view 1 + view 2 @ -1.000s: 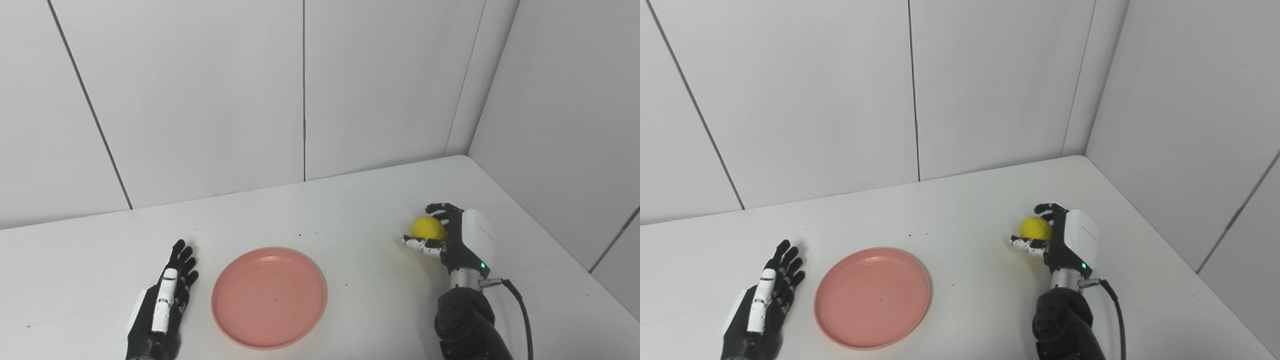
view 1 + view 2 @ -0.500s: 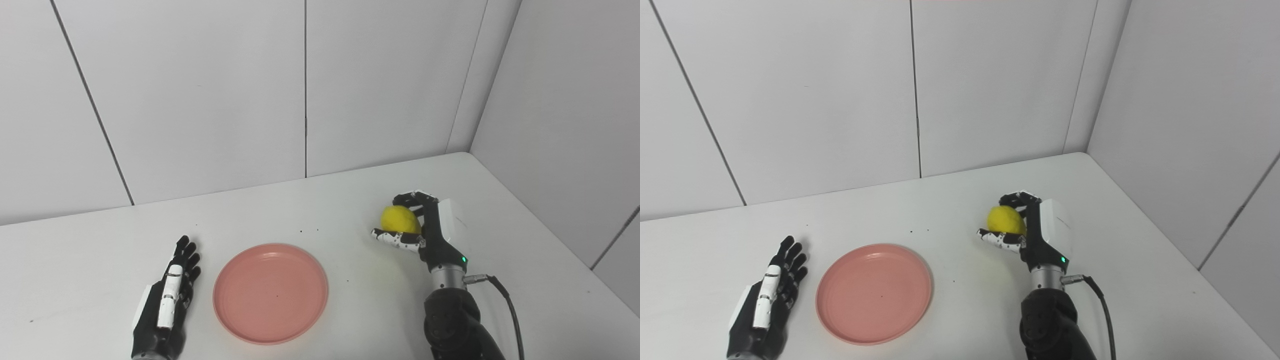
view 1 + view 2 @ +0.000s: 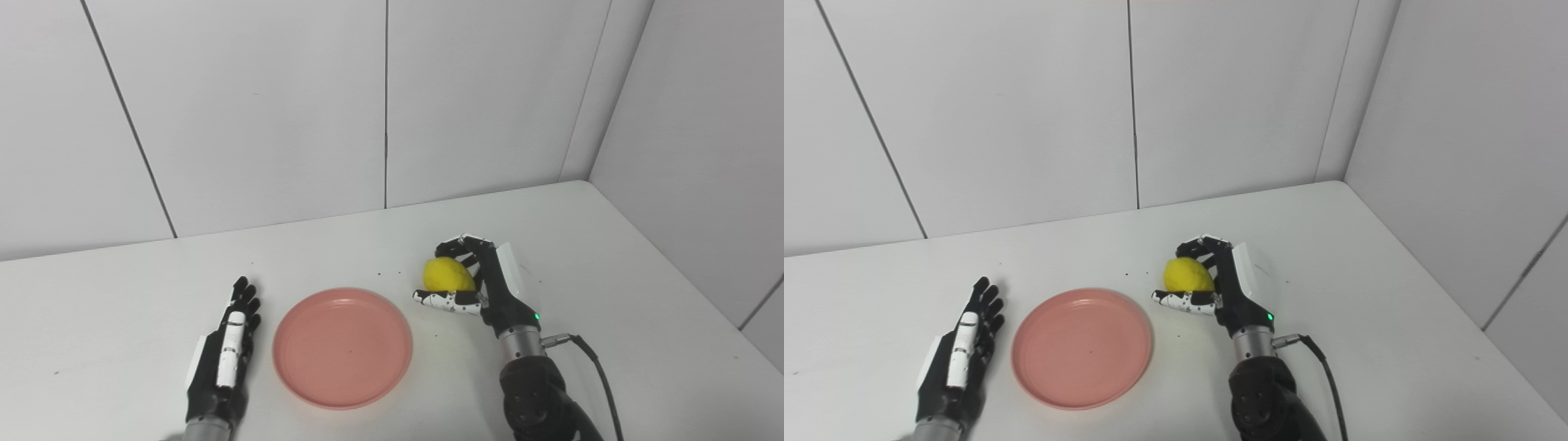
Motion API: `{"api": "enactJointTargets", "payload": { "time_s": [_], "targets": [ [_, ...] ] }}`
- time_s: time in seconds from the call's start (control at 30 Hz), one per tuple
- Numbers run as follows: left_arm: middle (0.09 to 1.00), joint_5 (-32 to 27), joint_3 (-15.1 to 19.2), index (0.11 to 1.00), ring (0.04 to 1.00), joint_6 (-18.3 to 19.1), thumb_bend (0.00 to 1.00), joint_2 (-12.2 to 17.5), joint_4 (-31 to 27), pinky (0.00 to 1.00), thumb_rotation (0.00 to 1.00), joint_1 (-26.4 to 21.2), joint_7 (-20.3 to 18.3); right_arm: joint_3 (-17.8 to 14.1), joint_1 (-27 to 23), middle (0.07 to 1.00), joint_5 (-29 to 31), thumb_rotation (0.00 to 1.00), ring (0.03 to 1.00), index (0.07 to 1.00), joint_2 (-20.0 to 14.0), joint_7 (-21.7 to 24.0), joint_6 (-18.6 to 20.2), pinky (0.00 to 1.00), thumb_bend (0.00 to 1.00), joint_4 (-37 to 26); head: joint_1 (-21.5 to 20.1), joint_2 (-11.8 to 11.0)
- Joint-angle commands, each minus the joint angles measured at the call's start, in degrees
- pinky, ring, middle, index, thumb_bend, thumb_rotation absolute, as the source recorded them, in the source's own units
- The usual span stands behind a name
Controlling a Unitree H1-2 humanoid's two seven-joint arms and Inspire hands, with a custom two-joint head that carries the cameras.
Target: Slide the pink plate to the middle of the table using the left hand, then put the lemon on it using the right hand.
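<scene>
With right hand (image 3: 484,288) clamped on lemon (image 3: 449,274), pink plate (image 3: 342,346) lies just to its left; left hand (image 3: 225,358) flat, fingers apart, on desk (image 3: 643,318).

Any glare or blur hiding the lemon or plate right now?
Left eye view: even light, lemon sharp in the right hand, faint shadow beneath. Right eye view: pink plate sharp, no glare.

White bench (image 3: 612,257) filling a walled corner, carrying a pink plate (image 3: 342,346) lying flat near its front middle. Left hand (image 3: 224,358) resting flat just beside the plate, not touching. Dark specks (image 3: 384,273) dotting the surface behind.
</scene>
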Motion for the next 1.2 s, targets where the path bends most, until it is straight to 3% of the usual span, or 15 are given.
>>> {"api": "enactJointTargets", "payload": {
  "time_s": [0.0, 0.07, 0.13, 0.27, 0.33, 0.47, 0.63, 0.77, 0.97, 1.13, 1.17],
  "targets": [
    [1.0, 1.6, -1.4, 1.0, 1.0, -0.2, 0.4, -1.3, -1.3, 1.0, 1.0, -0.4, 0.6, 0.6, -1.0, 0.488, 0.4, 0.0, 0.442, 0.495, 0.1, 0.6, -4.0, 0.25, 0.52, -1.9, 1.6, -0.1],
    [1.0, 2.7, -1.8, 1.0, 1.0, -0.7, 0.39, -1.7, -1.1, 1.0, 1.0, -0.4, 1.2, 1.5, -1.0, 0.514, 0.2, 0.0, 0.398, 0.52, 0.2, 1.1, -5.2, 0.31, 0.51, -1.7, 3.2, -0.1],
    [1.0, 3.6, -2.0, 1.0, 1.0, -1.2, 0.38, -2.2, -0.8, 1.0, 1.0, -0.3, 2.0, 2.5, -1.0, 0.486, 0.0, 0.0, 0.434, 0.509, 0.1, 1.6, -6.7, 0.25, 0.52, -1.5, 4.4, -0.2],
    [1.0, 4.9, -2.4, 1.0, 1.0, -1.6, 0.37, -2.7, -0.1, 1.0, 1.0, -0.5, 3.1, 4.9, -0.9, 0.485, -2.7, 0.0, 0.404, 0.53, -0.6, 1.8, -8.5, 0.43, 0.51, -1.1, 6.7, -0.5],
    [1.0, 5.0, -2.5, 1.0, 1.0, -1.8, 0.37, -3.0, 0.2, 1.0, 1.0, -0.6, 3.2, 5.6, -0.8, 0.454, -2.3, 0.0, 0.442, 0.524, -0.5, 2.7, -9.2, 0.29, 0.51, -0.9, 7.1, -0.4],
    [0.997, 5.9, -2.7, 0.997, 0.989, -1.9, 0.38, -3.7, 0.6, 0.99, 1.0, -0.7, 4.2, 6.7, -1.0, 0.47, -0.7, 0.0, 0.369, 0.55, 0.1, 3.7, -11.5, 0.29, 0.51, 0.1, 8.0, -0.6],
    [0.988, 6.4, -3.0, 0.993, 0.976, -2.2, 0.39, -4.2, 1.0, 0.98, 1.0, -0.7, 4.8, 7.0, -1.4, 0.508, 0.1, 0.0, 0.393, 0.493, 0.7, 5.0, -11.9, 0.25, 0.51, 0.9, 9.3, -0.9],
    [0.985, 6.8, -3.4, 0.991, 0.975, -2.7, 0.39, -4.5, 1.4, 0.97, 1.0, -0.7, 5.0, 7.3, -2.1, 0.517, 0.4, 0.0, 0.385, 0.49, 0.9, 5.8, -12.5, 0.23, 0.51, 1.9, 10.4, -1.0],
    [0.988, 7.0, -4.0, 0.992, 0.983, -3.2, 0.39, -5.0, 1.9, 0.98, 1.0, -0.8, 5.4, 8.1, -4.0, 0.493, -0.6, 0.0, 0.387, 0.489, 0.7, 6.5, -13.1, 0.13, 0.52, 4.3, 11.7, -1.2],
    [0.988, 7.1, -3.9, 0.989, 0.983, -3.7, 0.4, -5.4, 2.3, 0.98, 1.0, -0.9, 5.8, 9.1, -5.3, 0.495, -0.9, 0.0, 0.376, 0.489, 0.3, 8.2, -13.2, 0.12, 0.51, 5.4, 12.0, -1.4],
    [0.987, 7.2, -3.9, 0.986, 0.98, -3.7, 0.39, -5.5, 2.3, 0.97, 1.0, -0.9, 5.8, 9.3, -5.5, 0.482, -0.8, 0.0, 0.415, 0.49, 0.3, 9.1, -12.6, 0.12, 0.52, 5.2, 12.0, -1.4]
  ]
}}
